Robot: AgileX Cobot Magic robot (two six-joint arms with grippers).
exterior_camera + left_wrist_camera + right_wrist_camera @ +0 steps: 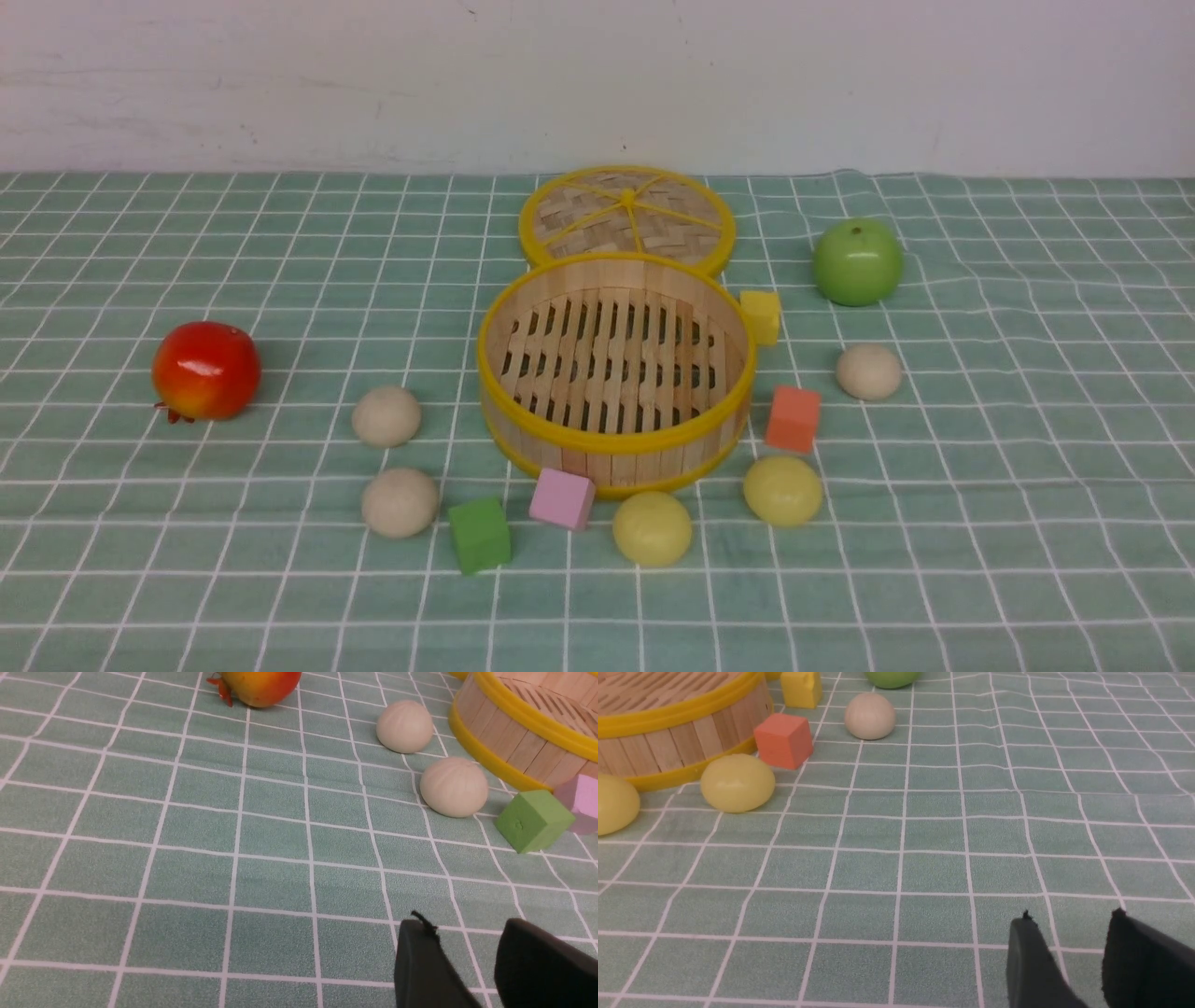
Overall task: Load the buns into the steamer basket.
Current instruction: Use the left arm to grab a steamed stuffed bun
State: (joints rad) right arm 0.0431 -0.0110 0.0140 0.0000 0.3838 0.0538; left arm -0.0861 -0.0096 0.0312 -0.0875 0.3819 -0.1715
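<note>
The steamer basket (616,441) stands empty at the middle of the checked cloth. Two beige buns (386,415) (400,502) lie to its left, a third beige bun (868,371) to its right. Two pale yellow buns (652,528) (782,490) rest at its front. Neither gripper shows in the front view. In the left wrist view my left gripper (465,926) is open over bare cloth, well short of the nearer beige bun (454,786). My right gripper (1071,919) is open too, far from the yellow bun (737,782).
The woven lid (627,217) lies flat behind the basket. A green apple (857,262) sits at the back right, a red fruit (205,370) at the left. Yellow (761,315), orange (793,419), pink (562,498) and green (480,534) cubes crowd the basket.
</note>
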